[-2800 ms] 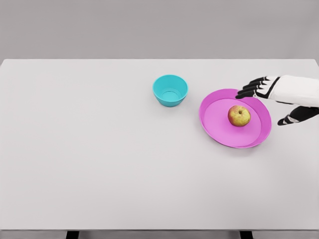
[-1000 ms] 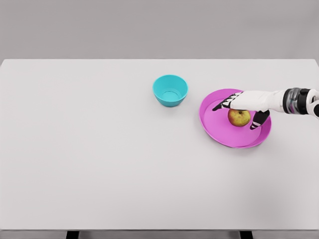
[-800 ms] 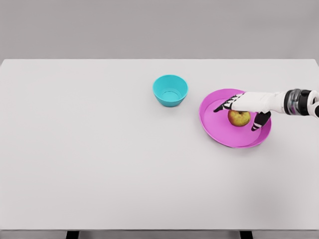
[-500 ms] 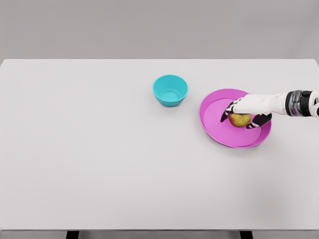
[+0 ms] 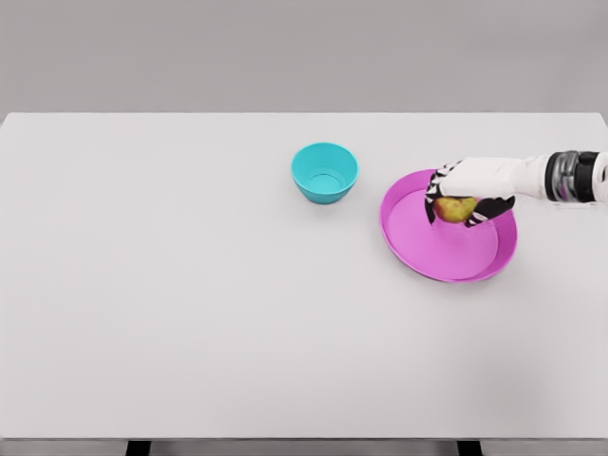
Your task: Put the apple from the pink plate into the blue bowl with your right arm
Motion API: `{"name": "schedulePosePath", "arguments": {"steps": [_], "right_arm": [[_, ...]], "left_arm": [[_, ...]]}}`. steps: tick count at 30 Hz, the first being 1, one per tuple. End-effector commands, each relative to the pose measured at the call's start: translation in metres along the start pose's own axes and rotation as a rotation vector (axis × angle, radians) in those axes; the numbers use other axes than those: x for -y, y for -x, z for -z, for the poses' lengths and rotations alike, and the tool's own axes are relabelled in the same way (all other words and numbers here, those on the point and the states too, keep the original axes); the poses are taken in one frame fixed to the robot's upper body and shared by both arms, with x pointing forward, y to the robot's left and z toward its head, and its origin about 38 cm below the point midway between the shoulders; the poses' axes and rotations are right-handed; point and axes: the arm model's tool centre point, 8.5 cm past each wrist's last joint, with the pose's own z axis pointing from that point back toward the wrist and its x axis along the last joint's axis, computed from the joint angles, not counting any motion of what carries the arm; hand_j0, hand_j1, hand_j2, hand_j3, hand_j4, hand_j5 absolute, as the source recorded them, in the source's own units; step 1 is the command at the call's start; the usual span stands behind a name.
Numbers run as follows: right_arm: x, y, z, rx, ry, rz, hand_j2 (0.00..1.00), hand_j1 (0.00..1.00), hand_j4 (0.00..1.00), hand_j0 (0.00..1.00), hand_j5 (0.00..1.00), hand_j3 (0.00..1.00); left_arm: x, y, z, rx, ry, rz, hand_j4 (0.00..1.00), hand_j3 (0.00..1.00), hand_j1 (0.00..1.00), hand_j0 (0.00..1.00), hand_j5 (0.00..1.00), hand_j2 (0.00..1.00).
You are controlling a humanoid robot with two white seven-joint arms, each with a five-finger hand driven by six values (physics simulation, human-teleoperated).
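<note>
A yellow-red apple (image 5: 456, 209) sits in my right hand (image 5: 458, 201), whose black fingers are curled around it from above. The hand and apple hover over the back half of the pink plate (image 5: 446, 249), apparently just off its surface. The arm reaches in from the right edge. A blue bowl (image 5: 325, 172) stands upright and empty to the left of the plate, a short gap away from its rim. My left arm is out of view.
The white table (image 5: 190, 285) stretches wide to the left and front of the plate and bowl. Its far edge runs just behind the bowl, with a grey wall beyond.
My right hand came in from the right over the plate, lowered onto the apple, curled its fingers around it, and has now lifted it slightly up and back.
</note>
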Motion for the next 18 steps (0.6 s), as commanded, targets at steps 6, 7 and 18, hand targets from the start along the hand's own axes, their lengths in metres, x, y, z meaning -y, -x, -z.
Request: {"name": "schedulePosePath", "arguments": {"steps": [6, 7, 18], "right_arm": [[0.060, -0.031, 0.039, 0.087, 0.104, -0.047, 0.45, 0.45, 0.45, 0.45, 0.45, 0.45], [0.066, -0.033, 0.041, 0.089, 0.113, -0.053, 0.45, 0.45, 0.45, 0.45, 0.45, 0.45], [0.131, -0.059, 0.105, 0.122, 0.159, -0.079, 0.45, 0.45, 0.45, 0.45, 0.45, 0.45]], "left_arm": [[0.000, 0.000, 0.000, 0.000, 0.000, 0.000, 1.00, 1.00, 1.00, 1.00, 1.00, 1.00], [0.000, 0.000, 0.000, 0.000, 0.000, -0.001, 1.00, 1.00, 1.00, 1.00, 1.00, 1.00], [0.000, 0.000, 0.000, 0.000, 0.000, -0.001, 1.00, 1.00, 1.00, 1.00, 1.00, 1.00]]}}
